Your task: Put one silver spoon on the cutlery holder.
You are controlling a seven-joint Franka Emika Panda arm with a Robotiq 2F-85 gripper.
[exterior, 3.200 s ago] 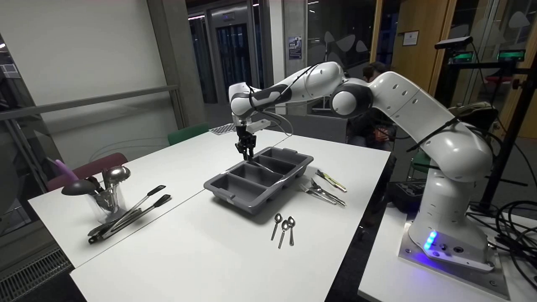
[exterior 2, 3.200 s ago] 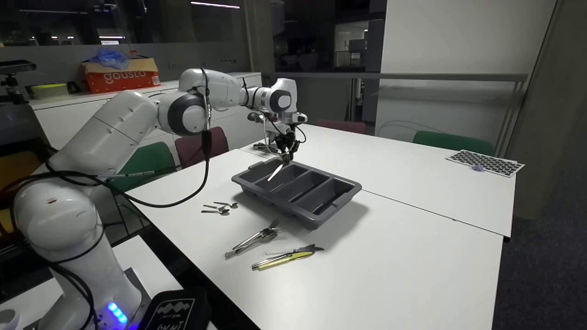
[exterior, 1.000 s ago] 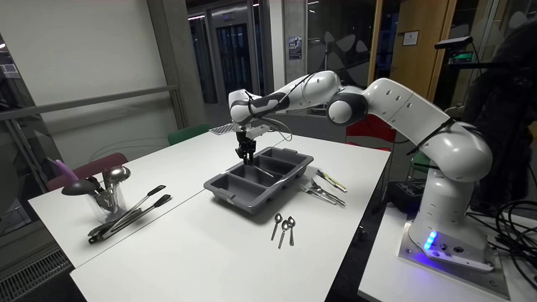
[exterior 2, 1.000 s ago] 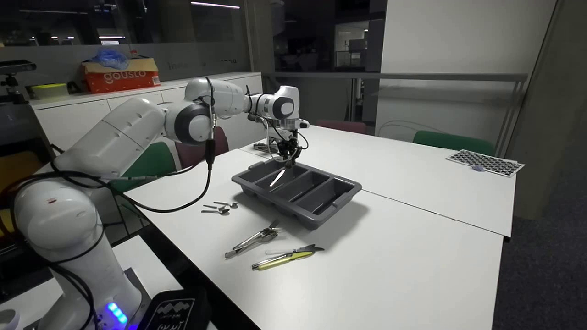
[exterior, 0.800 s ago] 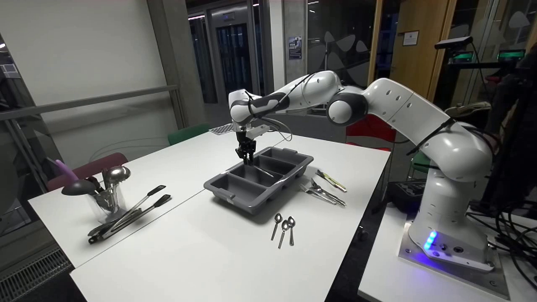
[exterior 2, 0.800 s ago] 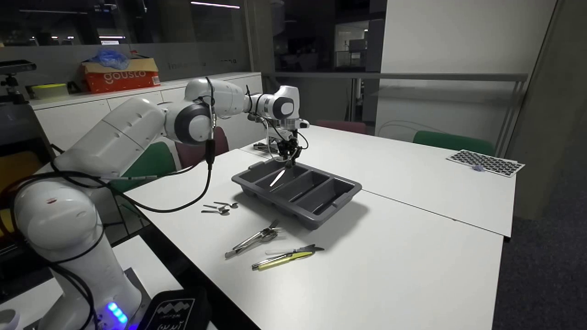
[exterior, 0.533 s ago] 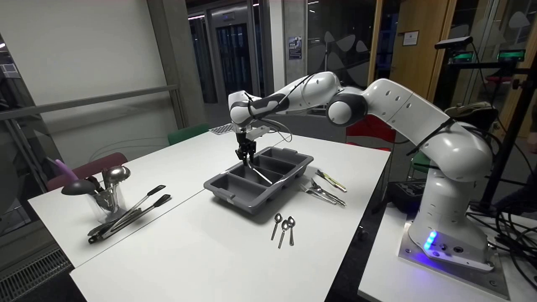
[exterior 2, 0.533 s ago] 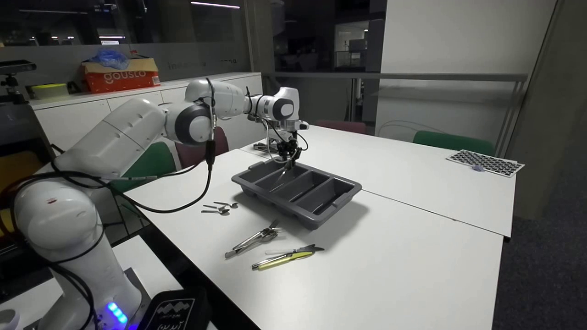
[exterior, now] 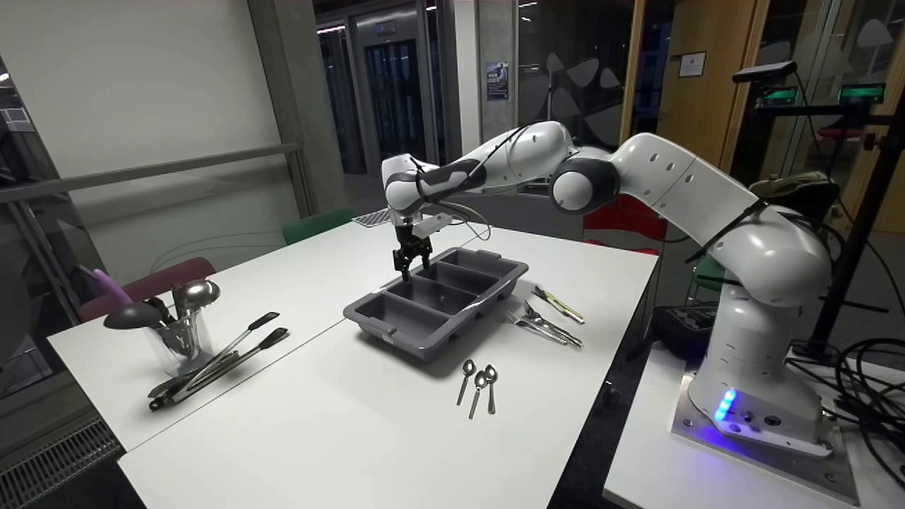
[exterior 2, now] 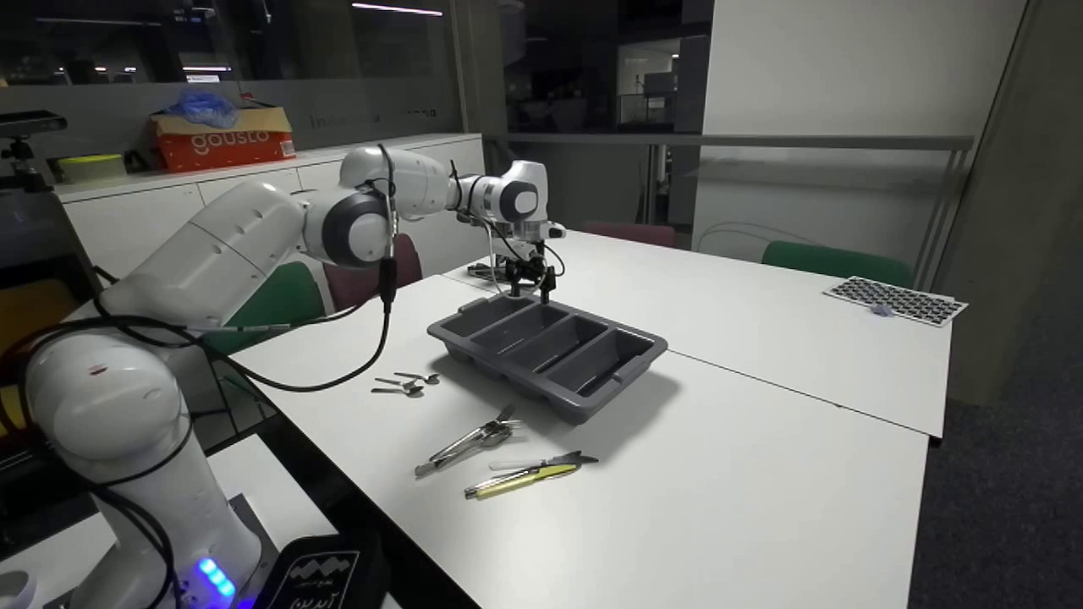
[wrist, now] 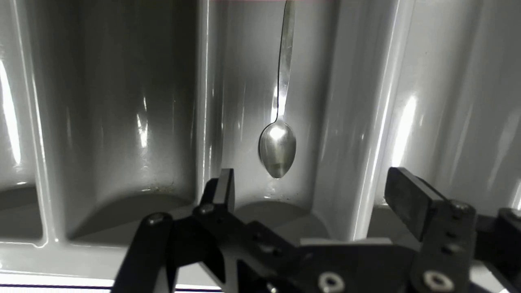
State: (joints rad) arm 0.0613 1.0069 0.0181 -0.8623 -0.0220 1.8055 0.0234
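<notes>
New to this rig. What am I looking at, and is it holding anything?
It's one Franka Emika Panda arm with a two-fingered Robotiq gripper. Two pictures are exterior views of the scene; the close-up looks down from its wrist. The white table bears, among other things, a grey cutlery holder, three loose spoons, a silver cutlery pile, a yellow-green utensil and tongs. Nothing is held: the gripper stands open at the holder's edge, and one silver spoon lies in a compartment.

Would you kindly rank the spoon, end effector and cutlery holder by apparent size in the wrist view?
1. Cutlery holder, running out of view
2. End effector, nearer the camera
3. Spoon, much the smallest
</notes>
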